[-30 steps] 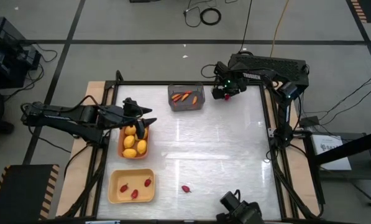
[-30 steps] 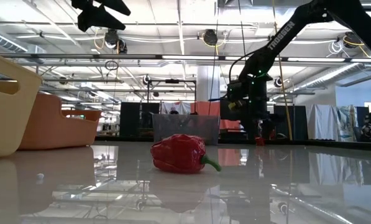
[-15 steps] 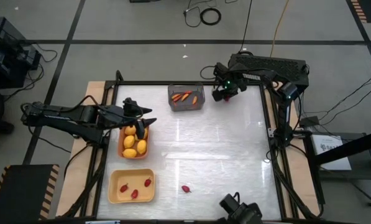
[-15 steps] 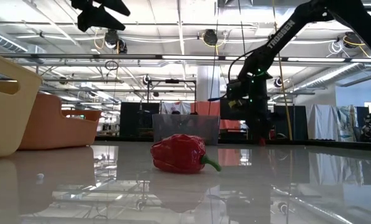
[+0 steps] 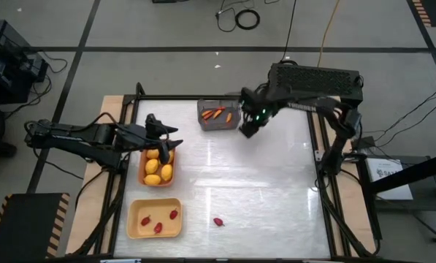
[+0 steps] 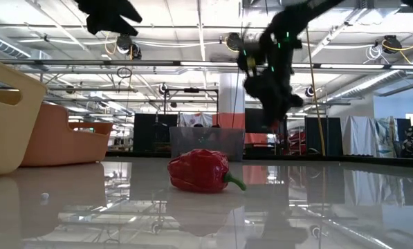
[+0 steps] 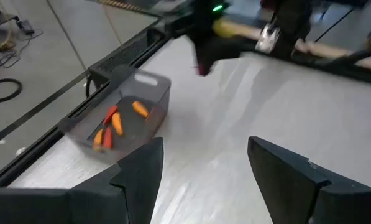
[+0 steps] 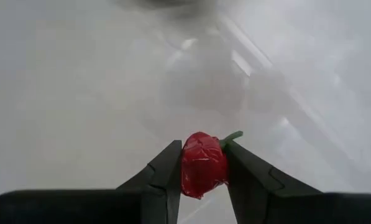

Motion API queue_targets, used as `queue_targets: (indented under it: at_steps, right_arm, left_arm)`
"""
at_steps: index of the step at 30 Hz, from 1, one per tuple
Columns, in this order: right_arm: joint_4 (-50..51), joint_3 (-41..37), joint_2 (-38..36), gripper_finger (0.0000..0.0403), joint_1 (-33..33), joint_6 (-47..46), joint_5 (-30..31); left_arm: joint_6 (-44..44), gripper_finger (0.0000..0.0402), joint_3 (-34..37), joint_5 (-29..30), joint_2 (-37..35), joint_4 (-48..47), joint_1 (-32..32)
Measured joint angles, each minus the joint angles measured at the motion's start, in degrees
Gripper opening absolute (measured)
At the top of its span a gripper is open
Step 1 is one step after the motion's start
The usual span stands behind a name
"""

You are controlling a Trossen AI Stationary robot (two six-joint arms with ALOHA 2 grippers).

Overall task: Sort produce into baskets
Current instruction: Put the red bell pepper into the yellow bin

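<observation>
My right gripper (image 5: 247, 130) hangs above the table just right of the grey bin (image 5: 218, 115), shut on a small red pepper-like piece with a green stem (image 8: 204, 165). The bin holds orange carrot-like sticks (image 7: 114, 124). My left gripper (image 5: 170, 143) waits open above the orange-brown tray (image 5: 142, 166), which holds yellow oval fruits (image 5: 158, 166). The pale yellow tray (image 5: 135, 219) at the near left holds small dark-red pieces (image 5: 159, 227). One more red pepper piece (image 6: 200, 170) lies on its side on the bare table near the front edge. My right gripper pinches the red piece by its two opposite sides (image 8: 189, 169) between its two fingers (image 8: 166, 171). The fingers come from above, pointing steeply down. The piece is lifted clear of the table, its green stem (image 8: 232, 137) sticking out past one finger.
A black frame (image 5: 203, 98) rims the table. The white tabletop (image 5: 269, 183) stretches open through the middle and right. The three baskets stand along the left and at the middle of the far edge.
My right gripper has risen from the table at the far right corner and swung toward the table's left, up to the grey bin, carrying the red piece clear of the surface. My left gripper has stayed over the orange-brown tray.
</observation>
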State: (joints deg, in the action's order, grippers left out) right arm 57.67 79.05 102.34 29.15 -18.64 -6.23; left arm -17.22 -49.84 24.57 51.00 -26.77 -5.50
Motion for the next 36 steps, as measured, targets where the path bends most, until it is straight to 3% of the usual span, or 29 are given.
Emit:
queue_targets:
  at_steps: [8,16,25,31,36]
  right_arm:
    - [-9.0,0.0,-1.2,0.0102,-20.2,8.7,-0.3]
    - [-32.8,0.0,3.3,0.0102,-33.9,18.0,-0.3]
    - [-60.8,0.0,12.2,0.0102,-40.7,23.1,-2.9]
    - [-76.1,0.0,16.9,0.0102,-41.3,26.1,-7.2]
    - [-93.8,0.2,22.1,0.0102,-43.5,26.7,-7.2]
  left_arm:
    - [1.2,0.0242,0.0,2.0,0.0,-6.8,0.2]
    - [5.9,0.0242,0.0,2.9,0.0,-11.9,0.2]
    - [9.6,0.0242,0.0,1.6,0.0,-13.3,0.3]
    - [5.4,0.0242,0.0,-1.4,0.0,-13.3,0.2]
    - [-2.3,0.0242,0.0,-3.7,0.0,-13.4,0.2]
